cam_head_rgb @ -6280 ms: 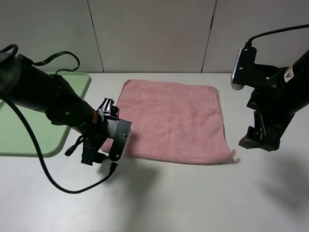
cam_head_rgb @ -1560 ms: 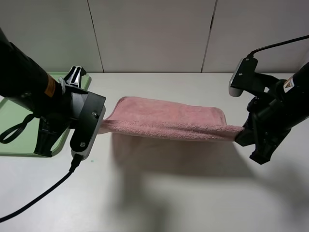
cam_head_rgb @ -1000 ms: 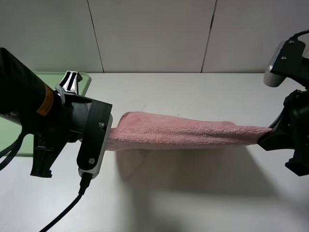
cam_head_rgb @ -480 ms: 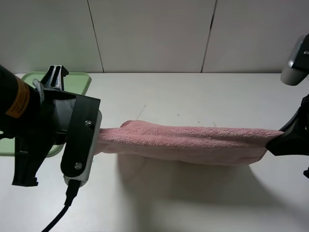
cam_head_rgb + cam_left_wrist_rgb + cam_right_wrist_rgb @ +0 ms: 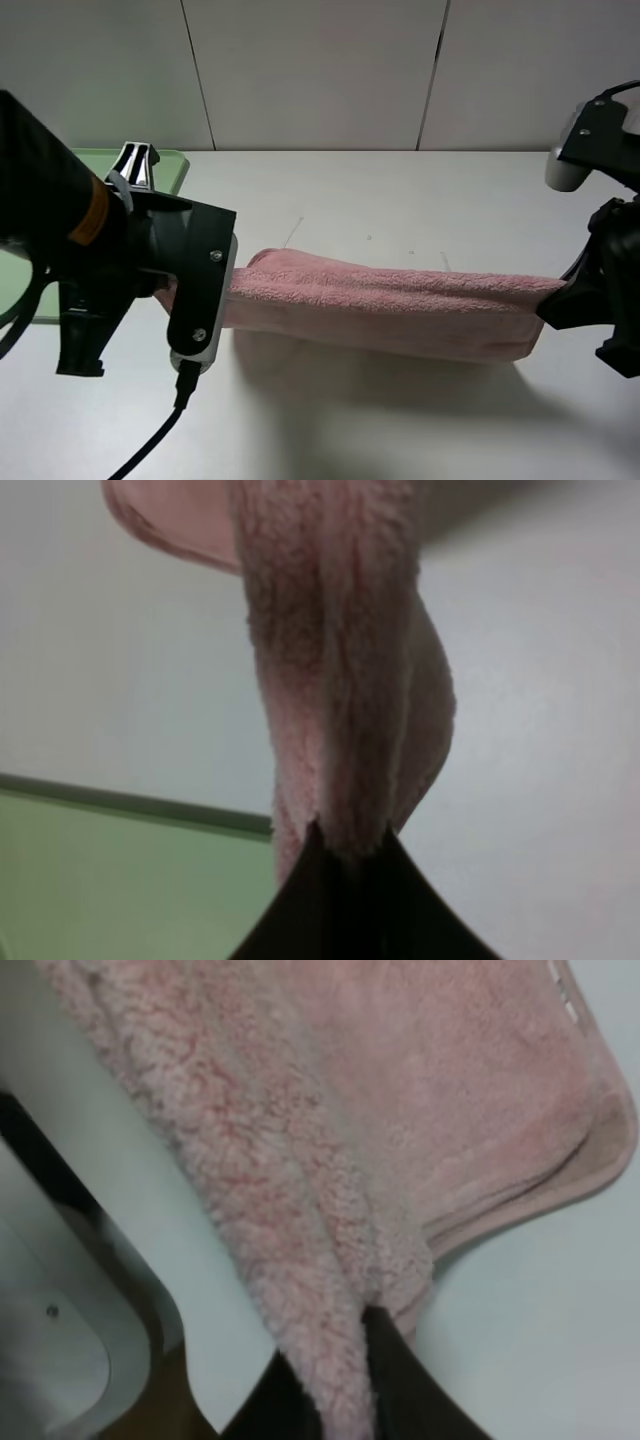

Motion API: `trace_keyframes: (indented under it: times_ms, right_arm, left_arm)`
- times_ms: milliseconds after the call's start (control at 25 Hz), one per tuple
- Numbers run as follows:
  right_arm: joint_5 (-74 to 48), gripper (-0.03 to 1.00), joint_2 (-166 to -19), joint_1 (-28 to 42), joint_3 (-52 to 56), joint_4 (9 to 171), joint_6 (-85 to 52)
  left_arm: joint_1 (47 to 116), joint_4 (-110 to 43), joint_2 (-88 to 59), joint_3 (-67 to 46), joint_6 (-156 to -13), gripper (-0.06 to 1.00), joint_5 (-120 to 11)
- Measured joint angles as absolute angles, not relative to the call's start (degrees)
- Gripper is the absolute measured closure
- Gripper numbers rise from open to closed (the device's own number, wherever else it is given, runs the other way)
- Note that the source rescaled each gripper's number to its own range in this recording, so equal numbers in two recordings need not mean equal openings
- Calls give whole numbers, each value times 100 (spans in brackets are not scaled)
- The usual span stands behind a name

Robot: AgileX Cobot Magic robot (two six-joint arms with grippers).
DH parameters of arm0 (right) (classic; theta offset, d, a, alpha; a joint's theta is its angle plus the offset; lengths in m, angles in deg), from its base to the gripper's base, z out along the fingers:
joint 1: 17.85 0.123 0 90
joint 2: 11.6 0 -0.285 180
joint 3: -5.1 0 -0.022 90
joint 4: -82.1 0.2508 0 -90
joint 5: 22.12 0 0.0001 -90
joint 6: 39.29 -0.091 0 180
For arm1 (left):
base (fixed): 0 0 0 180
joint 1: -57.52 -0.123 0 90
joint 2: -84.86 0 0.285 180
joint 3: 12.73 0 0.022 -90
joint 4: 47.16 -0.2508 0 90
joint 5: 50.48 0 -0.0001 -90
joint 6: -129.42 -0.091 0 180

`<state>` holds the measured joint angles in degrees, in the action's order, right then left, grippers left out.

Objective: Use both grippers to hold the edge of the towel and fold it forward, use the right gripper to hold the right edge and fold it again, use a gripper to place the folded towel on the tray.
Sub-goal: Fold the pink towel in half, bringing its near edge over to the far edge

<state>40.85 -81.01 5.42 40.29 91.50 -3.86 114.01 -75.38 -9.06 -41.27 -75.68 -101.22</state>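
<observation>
My left gripper (image 5: 350, 848) clamped on one end of the pink towel (image 5: 390, 305), my right gripper (image 5: 345, 1350) pinching the other end, towel slung as a band between them over the table (image 5: 400, 200), green tray (image 5: 172, 168) just beyond my left gripper

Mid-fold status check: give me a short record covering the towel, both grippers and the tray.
towel: pink, doubled into a long band, stretched between both grippers, casting a shadow on the table
left gripper: fingers shut on the towel's left end
right gripper: fingers shut on the towel's right end
tray: light green, far left, largely hidden
fold: not yet laid down
</observation>
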Motion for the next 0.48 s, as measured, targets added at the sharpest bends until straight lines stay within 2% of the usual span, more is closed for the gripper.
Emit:
trace_keyframes:
  times_ms: [480]
  right_arm:
    - [3171,97,-9371,542,4029,9077,-127]
  left_arm:
    - [10336,-7377,232,-3282,-7970,94,-10079]
